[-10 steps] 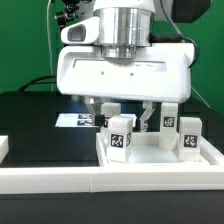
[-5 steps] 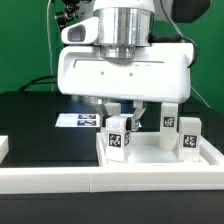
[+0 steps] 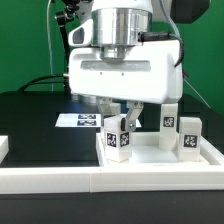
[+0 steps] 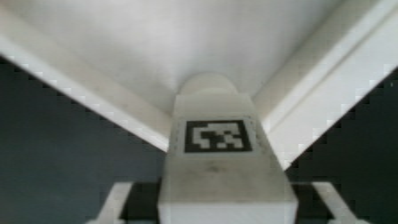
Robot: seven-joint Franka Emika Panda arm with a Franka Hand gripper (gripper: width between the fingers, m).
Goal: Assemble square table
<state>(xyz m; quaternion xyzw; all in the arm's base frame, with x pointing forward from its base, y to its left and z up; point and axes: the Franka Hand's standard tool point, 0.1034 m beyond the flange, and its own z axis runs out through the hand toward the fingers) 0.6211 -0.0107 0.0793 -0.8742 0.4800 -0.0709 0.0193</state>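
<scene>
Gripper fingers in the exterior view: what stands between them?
A tagged white leg block stands between the gripper fingers, inside the tabletop's rim. The wrist view shows it too.

White leg blocks (image 3: 120, 137) are marked with black-and-white tags (image 4: 217, 137). A white tabletop (image 3: 215, 156) is seen on a black table (image 3: 35, 120). A green backdrop (image 3: 25, 40) is shown.

Leg block (image 3: 120, 137) smooth white plastic, seemingly matt; table (image 3: 30, 115) matt black.
</scene>
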